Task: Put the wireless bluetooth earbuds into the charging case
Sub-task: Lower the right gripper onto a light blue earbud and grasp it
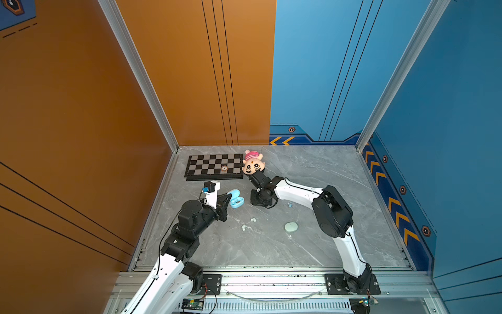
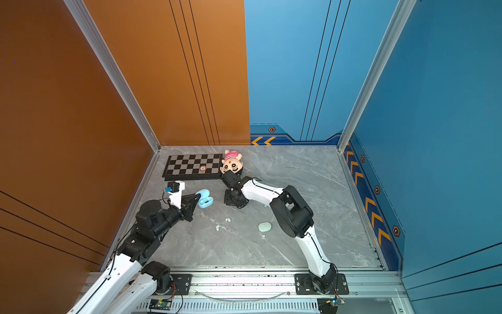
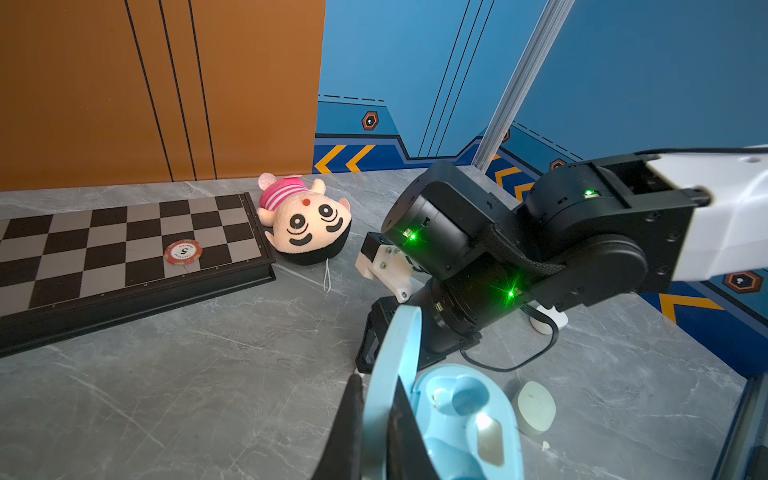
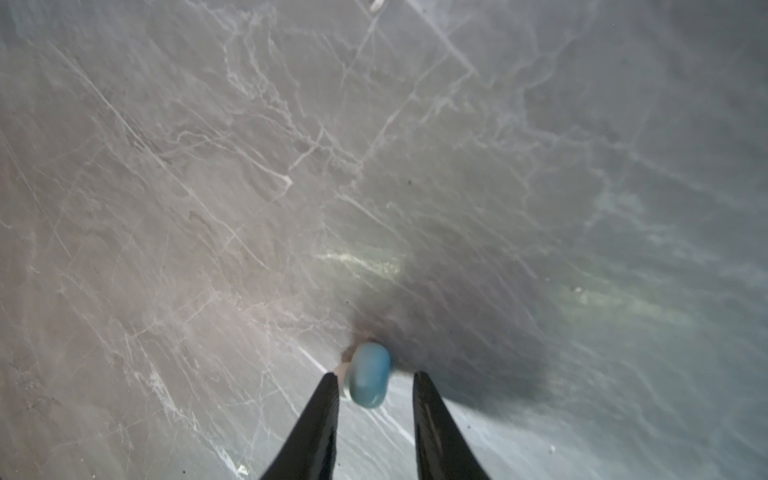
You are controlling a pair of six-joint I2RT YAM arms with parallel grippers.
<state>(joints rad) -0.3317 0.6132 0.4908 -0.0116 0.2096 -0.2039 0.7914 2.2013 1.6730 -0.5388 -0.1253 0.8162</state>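
Nearest the front rail, a closed pale green case (image 1: 291,227) and a few white earbuds (image 1: 253,219) lie loose on the grey surface (image 1: 326,244), with neither arm over them. A little further in, a spare blue bud (image 1: 289,204) lies just beside the right arm.

Beyond that, the right pincer (image 4: 375,374) points straight down at the surface with a light blue earbud (image 4: 369,376) between its fingers. The bud touches one finger and there is a clear gap to the other, so the jaws are parted and I would not call it gripped yet. Its long axis runs along the fingers, so closing should pinch it across its narrower width.

What matters next is where the open light blue charging case (image 1: 236,199) lies. In both top views it sits just to the left of that pincer, wells facing up. The carry looks like a short sideways hop towards the left arm. The left pincer (image 3: 376,380) is clenched on the raised lid (image 3: 395,345), steadying the case. The wells look empty, though glare makes one hard to judge.

Farthest back, a chessboard (image 1: 214,166) and a plush toy (image 1: 253,163) lie by the wall.
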